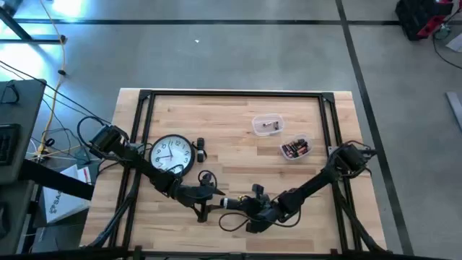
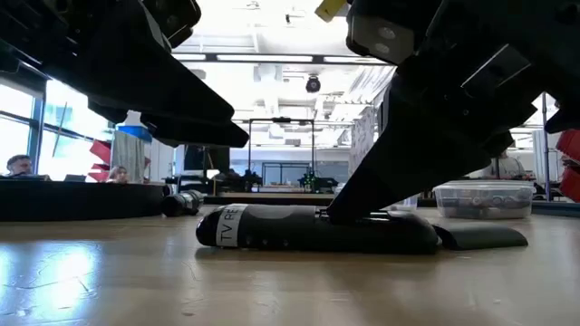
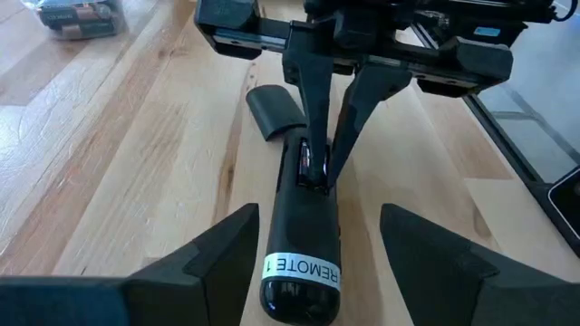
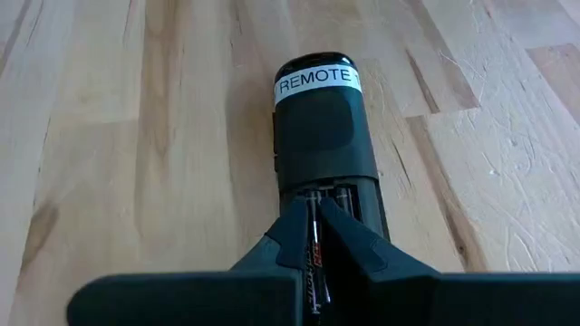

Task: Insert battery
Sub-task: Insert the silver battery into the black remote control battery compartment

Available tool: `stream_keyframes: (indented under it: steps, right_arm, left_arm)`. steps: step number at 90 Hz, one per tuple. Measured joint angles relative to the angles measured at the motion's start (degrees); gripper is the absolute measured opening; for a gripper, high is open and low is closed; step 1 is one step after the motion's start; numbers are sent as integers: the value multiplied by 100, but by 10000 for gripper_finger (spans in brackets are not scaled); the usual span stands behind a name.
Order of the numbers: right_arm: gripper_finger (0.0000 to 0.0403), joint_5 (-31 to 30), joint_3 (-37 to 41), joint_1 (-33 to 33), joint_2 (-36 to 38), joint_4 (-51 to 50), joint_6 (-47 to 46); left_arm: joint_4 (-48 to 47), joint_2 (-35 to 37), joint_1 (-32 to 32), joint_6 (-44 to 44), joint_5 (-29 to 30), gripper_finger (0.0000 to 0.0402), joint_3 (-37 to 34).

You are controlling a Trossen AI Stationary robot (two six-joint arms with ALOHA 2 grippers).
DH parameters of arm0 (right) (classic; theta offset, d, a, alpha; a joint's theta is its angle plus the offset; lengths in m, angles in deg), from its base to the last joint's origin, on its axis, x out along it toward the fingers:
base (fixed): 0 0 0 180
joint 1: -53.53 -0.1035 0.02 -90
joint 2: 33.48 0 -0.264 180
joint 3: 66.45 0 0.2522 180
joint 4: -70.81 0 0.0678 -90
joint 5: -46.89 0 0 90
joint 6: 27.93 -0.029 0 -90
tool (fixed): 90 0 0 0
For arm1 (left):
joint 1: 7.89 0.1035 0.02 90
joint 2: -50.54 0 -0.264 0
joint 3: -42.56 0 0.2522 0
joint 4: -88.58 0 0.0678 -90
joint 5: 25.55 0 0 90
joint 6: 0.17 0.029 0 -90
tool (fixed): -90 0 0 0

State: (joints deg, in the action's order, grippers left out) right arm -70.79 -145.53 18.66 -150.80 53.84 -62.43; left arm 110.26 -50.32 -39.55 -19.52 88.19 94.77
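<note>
Right claw (image 4: pixel 315 237) is where our work sits: its two fingers are clamped on a battery (image 4: pixel 316 249) and pressed down into the open bay of the remote (image 4: pixel 319 127), which lies flat on the tabletop (image 1: pixel 238 115) near its front edge, between our two arms. Our left claw (image 3: pixel 313 240) waits with its fingers spread wide on either side of the remote's labelled end, not touching it. We judge this to be the seating step itself: the battery is at the bay but does not look fully down yet. Next we would need a gentle downward push along the slot, then a release. The loose cover (image 3: pixel 275 110) lies just beside the remote's open end. Its long axis runs from one arm toward the other, labelled end pointing at our left arm.
</note>
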Motion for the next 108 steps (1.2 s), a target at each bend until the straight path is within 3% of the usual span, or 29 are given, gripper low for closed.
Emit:
stream_keyframes:
  steps: [54,108]
  right_arm:
    - [0,94,1,70,4,2,183]
    - [0,14,4,2,0,79,-431]
  left_arm:
    - [-2,2,0,0,-2,211,0]
    - [-2,2,2,0,-2,211,0]
